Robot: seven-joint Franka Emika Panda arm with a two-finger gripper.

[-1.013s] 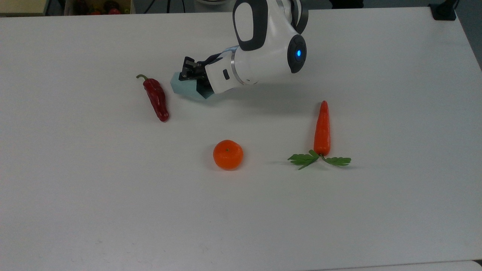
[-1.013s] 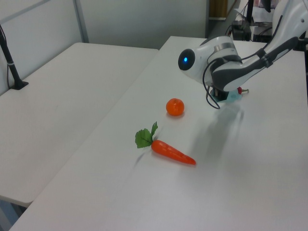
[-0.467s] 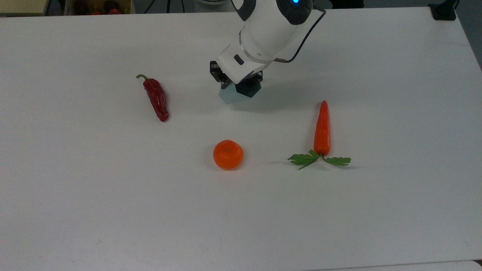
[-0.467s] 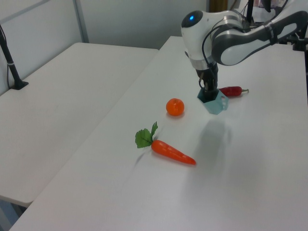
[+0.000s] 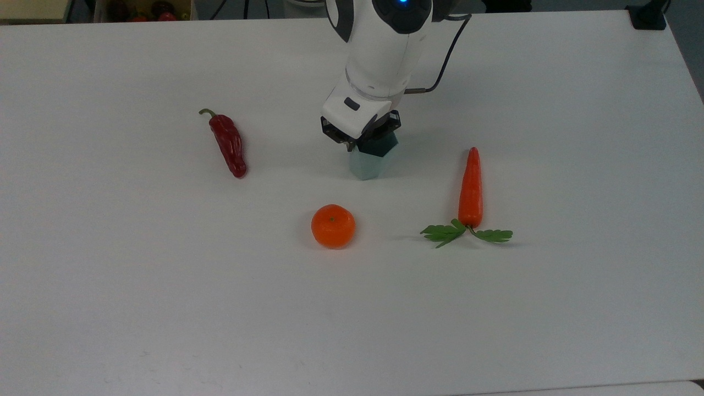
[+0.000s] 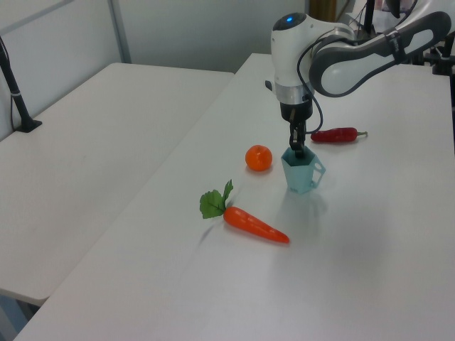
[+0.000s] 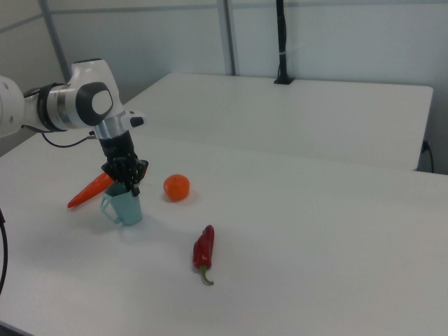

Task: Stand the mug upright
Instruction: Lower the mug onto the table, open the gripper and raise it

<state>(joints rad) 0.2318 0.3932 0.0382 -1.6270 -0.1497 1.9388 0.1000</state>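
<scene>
Left view: the mug (image 6: pixel 301 175) stands upright on the table (image 6: pixel 370 270), gripper (image 6: pixel 296 150) pinching its rim. Judgement: spread the jaws slowly, then lift straight up to avoid tipping it

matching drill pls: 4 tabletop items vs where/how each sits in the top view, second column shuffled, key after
Column 1
1. pale light-blue faceted mug
2. dark red chili pepper
3. round orange tangerine
4. orange carrot with green leaves

Column 2
A. furthest toward the top view's right, leaves at its near end
B. upright under the black two-finger gripper, which reaches into its rim
C. furthest toward the top view's left, curled stem at its far end
D. nearest the top view's bottom edge, just below the mug

Pairs: 1-B, 2-C, 3-D, 4-A
</scene>
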